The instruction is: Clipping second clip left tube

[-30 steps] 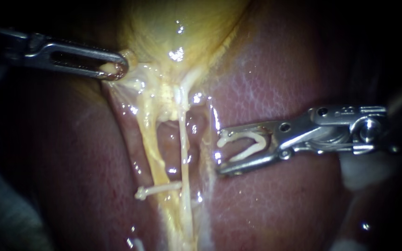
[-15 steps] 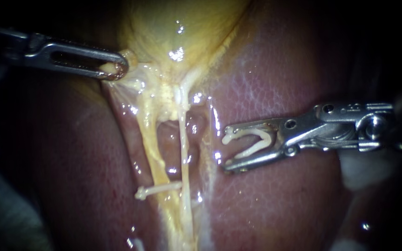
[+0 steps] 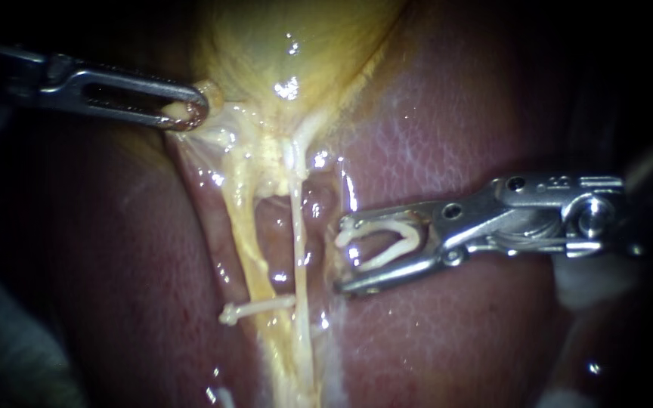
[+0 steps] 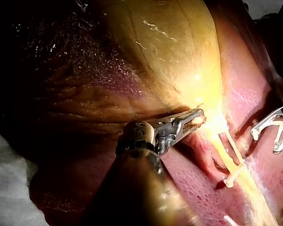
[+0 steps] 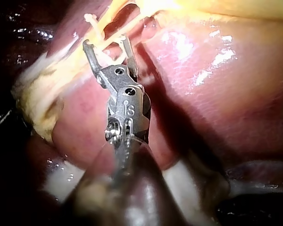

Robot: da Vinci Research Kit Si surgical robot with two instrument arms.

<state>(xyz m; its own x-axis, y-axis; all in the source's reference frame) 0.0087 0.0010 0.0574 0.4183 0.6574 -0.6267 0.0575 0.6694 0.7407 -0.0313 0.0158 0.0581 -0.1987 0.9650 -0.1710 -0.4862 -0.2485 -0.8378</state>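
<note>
My left instrument [image 3: 187, 113] comes in from the upper left, and its jaws are shut on a nub of pale tissue at the neck of the yellow gallbladder [image 3: 296, 45]; the left wrist view shows the same hold by the left instrument [image 4: 195, 117]. Two tubes run down from the neck: the thicker yellow left tube [image 3: 255, 257] and the thin white right tube [image 3: 296, 227]. A white clip [image 3: 255, 310] crosses the left tube low down. My right instrument [image 3: 344, 255] holds an open white clip [image 3: 398, 248] between wide jaws, just right of the right tube and around neither tube.
Red-brown liver [image 3: 447, 136] lies on both sides of the tubes. A small window of liver shows between the two tubes below the gallbladder neck. White gauze [image 3: 591, 283] sits under the right instrument's wrist. In the right wrist view the jaws of the right instrument [image 5: 106, 44] point at the tubes.
The right instrument drew back slightly to the right, then moved left with its open clip, closer to the tubes. The left instrument and the clip on the left tube stayed put.
</note>
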